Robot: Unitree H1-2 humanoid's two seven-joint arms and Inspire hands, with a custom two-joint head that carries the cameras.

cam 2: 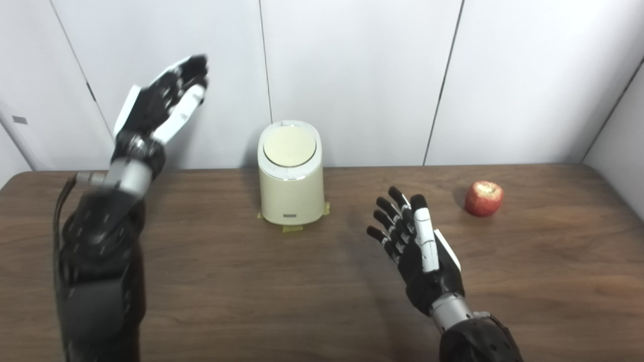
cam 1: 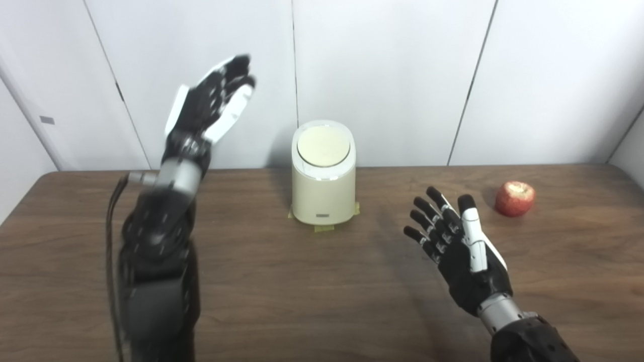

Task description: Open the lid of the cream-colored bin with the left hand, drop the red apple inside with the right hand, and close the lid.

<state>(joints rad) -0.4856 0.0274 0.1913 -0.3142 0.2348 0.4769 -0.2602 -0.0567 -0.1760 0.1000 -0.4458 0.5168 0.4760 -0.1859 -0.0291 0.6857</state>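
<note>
Your left robot hand (cam 1: 209, 103) hovers high and empty, fingers spread, left of the closed cream-colored bin (cam 1: 323, 173). Right robot hand (cam 1: 455, 246) waits, fingers apart, near the red apple (cam 1: 514, 198) on the worktop (cam 1: 302, 281). Descend off-centre and you could tip the bin.

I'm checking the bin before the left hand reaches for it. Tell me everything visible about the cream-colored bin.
The cream-colored bin is a small, rounded, smooth container that looks like plastic, standing upright near the far edge of the brown wooden table. Its round cream lid sits closed inside a white top rim. A small dark label marks its lower front. Yellowish tape shows at its base. Neither hand touches it.
</note>
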